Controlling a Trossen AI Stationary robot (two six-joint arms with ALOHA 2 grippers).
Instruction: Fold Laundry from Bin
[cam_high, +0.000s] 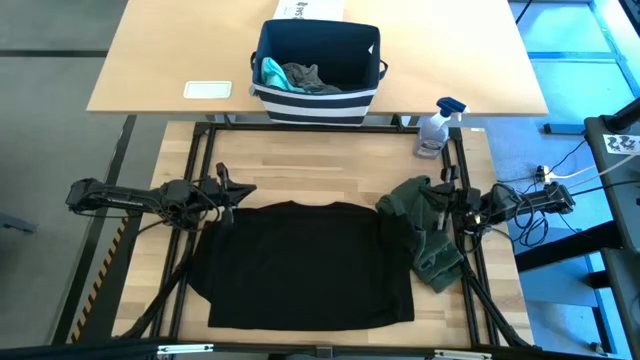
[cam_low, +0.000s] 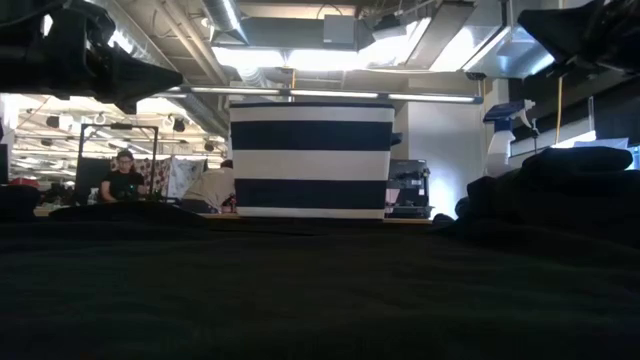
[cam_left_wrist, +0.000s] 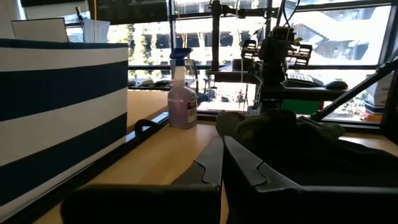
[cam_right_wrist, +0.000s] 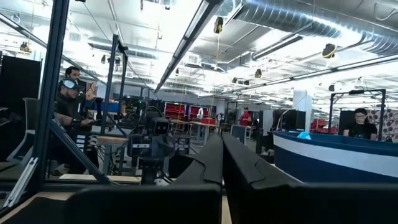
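A large black T-shirt (cam_high: 305, 265) lies spread flat on the near half of the wooden work table (cam_high: 330, 175), between the two arms. Just beside its right edge sits a crumpled olive-green garment (cam_high: 425, 235), touching the black cloth and draped toward the table's right frame rail.

The left gripper (cam_high: 235, 190) hovers at the T-shirt's far-left corner, its jaws pressed together and holding nothing – in the left wrist view the two dark fingers (cam_left_wrist: 214, 165) meet in a single line. The right gripper (cam_high: 440, 205) sits over the olive-green garment, jaws likewise pressed together; the right wrist view shows its fingers (cam_right_wrist: 214, 158) closed with no cloth between them.

On the far side, on a second lighter table (cam_high: 170, 60), stands the navy-blue bin (cam_high: 318, 95) with white stripes round its base. Inside it lie a teal piece (cam_high: 270, 72) at the left and a grey piece (cam_high: 305, 78) beside it. A white box (cam_high: 312, 9) stands just behind the bin, and a flat white card (cam_high: 208, 90) lies to its left. A spray bottle (cam_high: 438, 128) with a blue trigger stands at the far-right corner of the work table.

Beyond the table, people (cam_right_wrist: 68, 102) sit at desks in the room.
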